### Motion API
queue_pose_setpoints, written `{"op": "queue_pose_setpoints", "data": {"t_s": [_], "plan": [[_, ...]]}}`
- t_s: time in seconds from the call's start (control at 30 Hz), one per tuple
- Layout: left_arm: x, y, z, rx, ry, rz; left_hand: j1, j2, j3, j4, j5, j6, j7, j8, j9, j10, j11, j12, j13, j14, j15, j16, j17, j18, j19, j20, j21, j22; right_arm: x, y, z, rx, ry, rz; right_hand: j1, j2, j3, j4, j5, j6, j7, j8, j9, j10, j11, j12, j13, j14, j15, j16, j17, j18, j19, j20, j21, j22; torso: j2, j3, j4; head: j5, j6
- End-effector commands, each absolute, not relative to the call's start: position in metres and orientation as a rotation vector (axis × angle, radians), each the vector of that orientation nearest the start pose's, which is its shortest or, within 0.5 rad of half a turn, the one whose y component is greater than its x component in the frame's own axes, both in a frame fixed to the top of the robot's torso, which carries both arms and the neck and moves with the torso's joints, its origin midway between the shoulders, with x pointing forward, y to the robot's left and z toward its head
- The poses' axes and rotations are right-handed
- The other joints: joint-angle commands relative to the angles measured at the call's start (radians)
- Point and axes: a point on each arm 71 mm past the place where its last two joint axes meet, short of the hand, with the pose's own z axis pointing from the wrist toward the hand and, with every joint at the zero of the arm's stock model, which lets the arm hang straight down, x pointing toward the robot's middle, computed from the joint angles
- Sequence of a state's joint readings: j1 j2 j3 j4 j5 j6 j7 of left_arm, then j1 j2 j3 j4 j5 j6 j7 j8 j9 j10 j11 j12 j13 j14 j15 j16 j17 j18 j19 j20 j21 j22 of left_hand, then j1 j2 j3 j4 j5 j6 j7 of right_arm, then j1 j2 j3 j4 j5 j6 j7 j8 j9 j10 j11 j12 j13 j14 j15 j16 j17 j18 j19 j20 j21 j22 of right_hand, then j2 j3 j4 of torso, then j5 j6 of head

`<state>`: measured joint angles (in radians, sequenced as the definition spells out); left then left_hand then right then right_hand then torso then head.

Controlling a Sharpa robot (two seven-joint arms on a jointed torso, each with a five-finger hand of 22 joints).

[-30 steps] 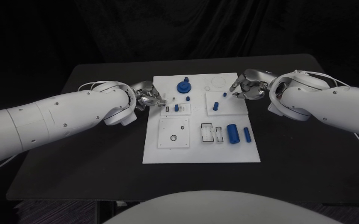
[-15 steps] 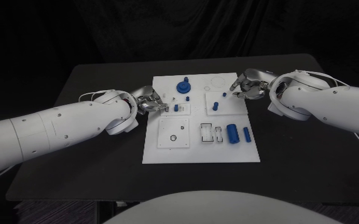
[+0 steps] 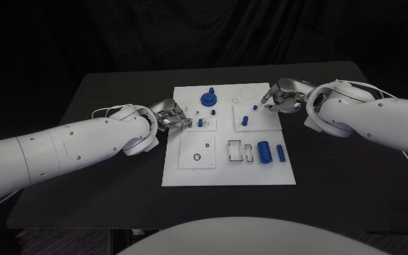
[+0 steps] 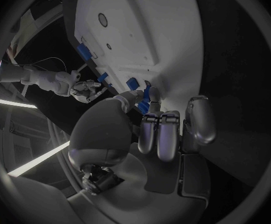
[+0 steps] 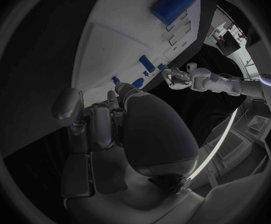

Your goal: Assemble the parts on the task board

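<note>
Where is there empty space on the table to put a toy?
Bare table lies left and right of the board, and along its near edge. The board's far end is crowded: blue parts, left hand, right hand.

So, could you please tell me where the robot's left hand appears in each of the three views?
Head view: the left hand sits at the left edge of the white task board.
Left wrist view: it is the large hand in the foreground, with its fingertips at the board's edge.
Right wrist view: it is the small hand beyond the far edge of the board.
Shared landmark: the task board.
</note>
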<state>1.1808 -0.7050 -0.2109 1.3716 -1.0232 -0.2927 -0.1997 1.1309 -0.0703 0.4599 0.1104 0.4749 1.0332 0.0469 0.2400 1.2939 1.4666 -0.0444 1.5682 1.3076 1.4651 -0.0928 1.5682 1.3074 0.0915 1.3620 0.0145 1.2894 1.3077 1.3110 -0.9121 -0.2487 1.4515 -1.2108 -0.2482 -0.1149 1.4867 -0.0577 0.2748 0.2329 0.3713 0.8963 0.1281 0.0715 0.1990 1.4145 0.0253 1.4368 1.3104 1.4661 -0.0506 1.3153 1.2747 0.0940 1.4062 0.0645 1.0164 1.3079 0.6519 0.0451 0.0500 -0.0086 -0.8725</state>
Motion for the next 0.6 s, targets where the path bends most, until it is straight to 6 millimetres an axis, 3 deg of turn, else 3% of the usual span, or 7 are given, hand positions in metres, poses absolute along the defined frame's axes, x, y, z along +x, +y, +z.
{"op": "queue_pose_setpoints", "data": {"t_s": [0.03, 0.6], "plan": [[0.4804, 0.1865, -0.2773, -0.254, 2.026, -0.662, -0.009, 0.000, 0.007, 0.002, -0.008, 0.035, -0.035, 0.005, -0.001, 0.104, -0.010, 0.003, 0.263, 0.106, -0.006, 0.003, 0.263, -0.009, 0.006, 0.002, 0.003, 0.034, 0.4878, -0.2677, -0.2177, 0.051, 1.894, 0.522, 0.004, 0.005, 0.007, 0.000, 0.005, -0.008, 0.000, -0.004, -0.001, -0.010, 0.000, -0.005, 0.039, 0.024, 0.006, -0.006, 0.000, 0.011, -0.007, -0.001, -0.006, 0.118, 0.000, -0.0003, 0.0002, -0.002, 0.000], [0.4776, 0.1853, -0.2832, -0.248, 2.073, -0.650, -0.010, 0.001, 0.008, 0.003, -0.012, 0.035, -0.035, 0.004, -0.001, 0.104, -0.010, 0.003, 0.263, 0.106, -0.006, 0.003, 0.263, -0.009, 0.006, 0.001, 0.003, 0.034, 0.4875, -0.2668, -0.2200, 0.050, 1.908, 0.519, 0.003, 0.006, 0.007, 0.000, 0.005, -0.009, 0.000, -0.004, -0.001, -0.011, 0.000, -0.005, 0.038, 0.024, 0.006, -0.006, -0.001, 0.012, -0.008, -0.001, -0.007, 0.117, 0.000, -0.0001, 0.0001, -0.001, 0.000]]}}
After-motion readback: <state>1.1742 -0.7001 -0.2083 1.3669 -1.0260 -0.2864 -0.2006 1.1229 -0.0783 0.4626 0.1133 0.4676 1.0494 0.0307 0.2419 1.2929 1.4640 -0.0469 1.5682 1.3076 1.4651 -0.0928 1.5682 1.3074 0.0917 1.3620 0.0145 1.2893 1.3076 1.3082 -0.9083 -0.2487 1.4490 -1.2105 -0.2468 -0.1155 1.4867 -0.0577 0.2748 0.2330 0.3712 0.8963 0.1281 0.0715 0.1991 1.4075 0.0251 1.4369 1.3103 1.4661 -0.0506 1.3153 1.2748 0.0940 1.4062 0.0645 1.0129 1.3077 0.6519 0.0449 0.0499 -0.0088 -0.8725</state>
